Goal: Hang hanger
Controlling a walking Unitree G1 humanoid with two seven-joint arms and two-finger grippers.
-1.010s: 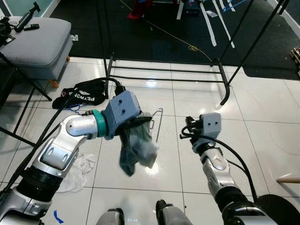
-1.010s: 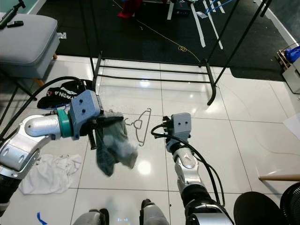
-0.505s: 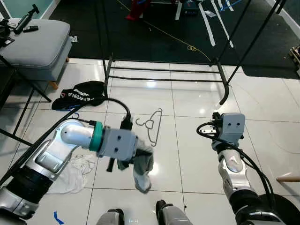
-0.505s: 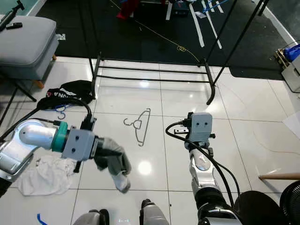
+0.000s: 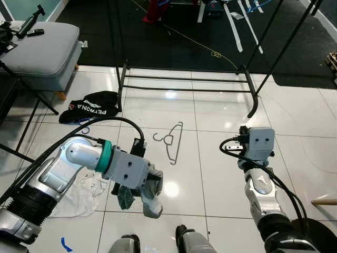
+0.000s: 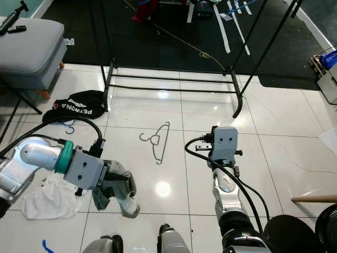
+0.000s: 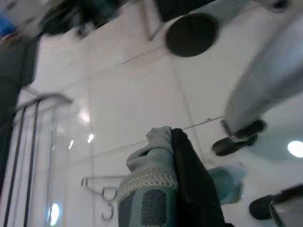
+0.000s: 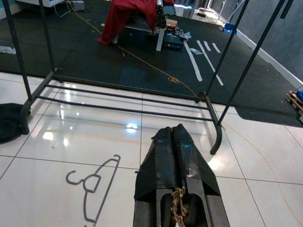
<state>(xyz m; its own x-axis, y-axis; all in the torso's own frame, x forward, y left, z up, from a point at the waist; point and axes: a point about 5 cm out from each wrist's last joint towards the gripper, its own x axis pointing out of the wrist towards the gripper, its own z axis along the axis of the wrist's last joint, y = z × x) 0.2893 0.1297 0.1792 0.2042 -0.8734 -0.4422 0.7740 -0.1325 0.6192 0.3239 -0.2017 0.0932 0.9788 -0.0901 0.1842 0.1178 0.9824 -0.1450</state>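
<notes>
A thin grey wire hanger (image 5: 171, 143) lies flat on the white tile floor, in front of the black clothes rack base (image 5: 184, 84). My left gripper (image 5: 143, 182) is well above the floor to the left of the hanger, shut on a bunched grey-green garment (image 6: 117, 188) that droops toward the tiles. The left wrist view has the garment (image 7: 149, 196) against a black finger (image 7: 189, 182), with the hanger (image 7: 102, 189) beyond. My right gripper (image 8: 171, 135) is shut with nothing in it and points toward the rack; the hanger (image 8: 92, 189) lies off to its side.
A grey padded ottoman (image 5: 37, 47) stands at the far left, with black tripod legs (image 5: 31, 113) beside it. A black bag (image 5: 89, 105) and a white cloth (image 5: 87, 190) lie on the floor at left. Black matting (image 5: 174, 37) lies beyond the rack, with a red garment (image 8: 128, 19) there.
My left arm has swung down and lowered the garment slightly. My right arm shifted to the right a second ago and has held still since.
</notes>
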